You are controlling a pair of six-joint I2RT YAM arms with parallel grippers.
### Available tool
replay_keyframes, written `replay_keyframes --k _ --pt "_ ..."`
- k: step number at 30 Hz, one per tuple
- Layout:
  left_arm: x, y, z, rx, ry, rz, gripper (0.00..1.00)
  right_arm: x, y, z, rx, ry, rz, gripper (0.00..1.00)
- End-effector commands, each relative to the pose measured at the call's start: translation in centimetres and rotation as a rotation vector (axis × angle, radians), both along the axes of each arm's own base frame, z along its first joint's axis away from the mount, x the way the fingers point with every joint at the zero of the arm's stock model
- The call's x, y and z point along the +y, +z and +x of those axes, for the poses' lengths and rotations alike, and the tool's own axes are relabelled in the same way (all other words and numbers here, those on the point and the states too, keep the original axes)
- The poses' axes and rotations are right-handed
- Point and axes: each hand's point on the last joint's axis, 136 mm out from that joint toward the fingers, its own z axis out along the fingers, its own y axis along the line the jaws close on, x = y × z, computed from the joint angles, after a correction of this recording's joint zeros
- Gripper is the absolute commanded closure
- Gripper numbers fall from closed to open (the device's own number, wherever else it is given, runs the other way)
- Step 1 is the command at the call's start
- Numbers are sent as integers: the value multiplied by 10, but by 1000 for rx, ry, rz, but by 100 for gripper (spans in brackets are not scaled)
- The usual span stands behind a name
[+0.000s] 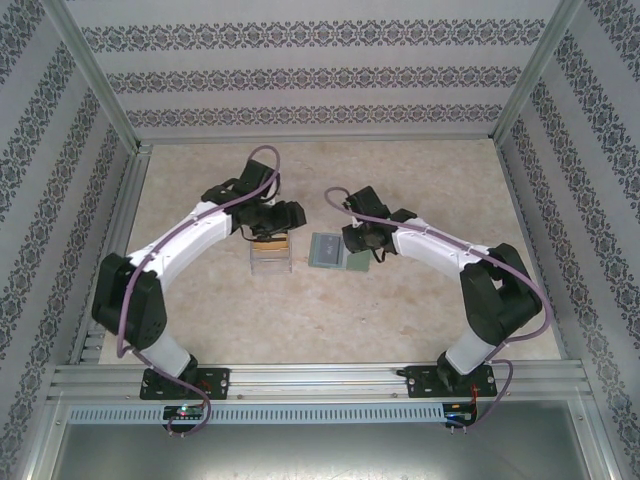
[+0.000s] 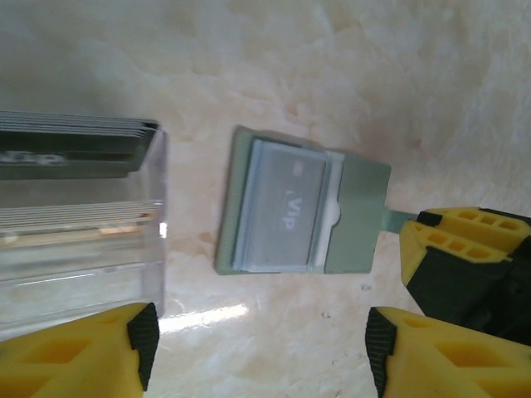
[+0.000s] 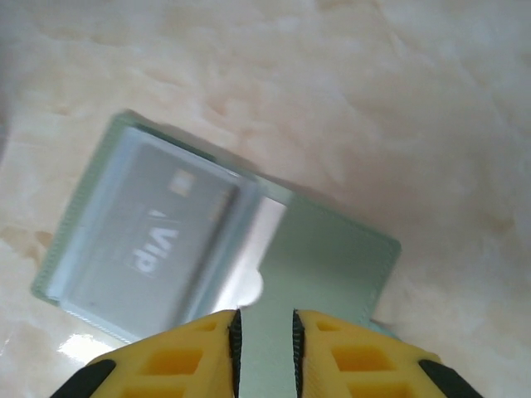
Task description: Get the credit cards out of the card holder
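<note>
The grey-green card holder (image 1: 328,250) lies open on the table's middle. In its left panel a grey credit card (image 3: 149,224) marked VIP sits behind a clear window, also seen from the left wrist as the credit card (image 2: 282,207). My right gripper (image 3: 265,332) is closing above the card holder (image 3: 332,257) at its right panel, and its yellow fingers (image 2: 460,249) do not grip it yet. My left gripper (image 2: 259,348) hovers open and holds nothing, between the clear box and the card holder (image 2: 361,215).
A clear plastic box (image 2: 83,249) with a stack of cards stands just left of the holder, under the left gripper (image 1: 268,232). Patterned walls and metal rails ring the marble-look table (image 1: 400,320). The right gripper (image 1: 360,243) is at the holder's right end.
</note>
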Motion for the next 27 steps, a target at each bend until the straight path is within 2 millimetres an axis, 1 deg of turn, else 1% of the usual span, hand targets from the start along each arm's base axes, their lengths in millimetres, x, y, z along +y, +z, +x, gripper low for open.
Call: replay_keyframes --k 1,3,5,7,9,10,13,20,23,25,27 --pt "-27 0 6 -7 -68 -39 36 -6 -11 -9 94 -112 97 75" --pt "-39 -10 7 15 -98 -41 37 -11 -22 -10 134 -138 112 76" --pt "-51 -21 5 44 -129 -41 40 -16 -31 -11 168 -163 114 77" --pt "-60 -32 5 69 -153 -39 41 -22 -39 -12 193 -188 108 78" --pt "-66 -41 4 91 -167 -42 42 -25 -47 -13 220 -203 113 79" --pt "-69 -47 4 105 -172 -41 42 -25 -50 -13 231 -206 119 82" --pt "-72 -61 5 136 -183 -26 44 -25 -60 -14 263 -207 127 84" --pt "-80 -78 6 168 -210 -21 46 -25 -74 -16 300 -217 115 85" --pt "-82 -85 7 178 -218 -14 47 -25 -76 -17 305 -221 117 85" --pt "-82 -91 7 188 -221 -11 51 -25 -76 -18 306 -222 118 85" --pt "-83 -97 6 198 -222 -8 51 -25 -76 -18 307 -224 119 85"
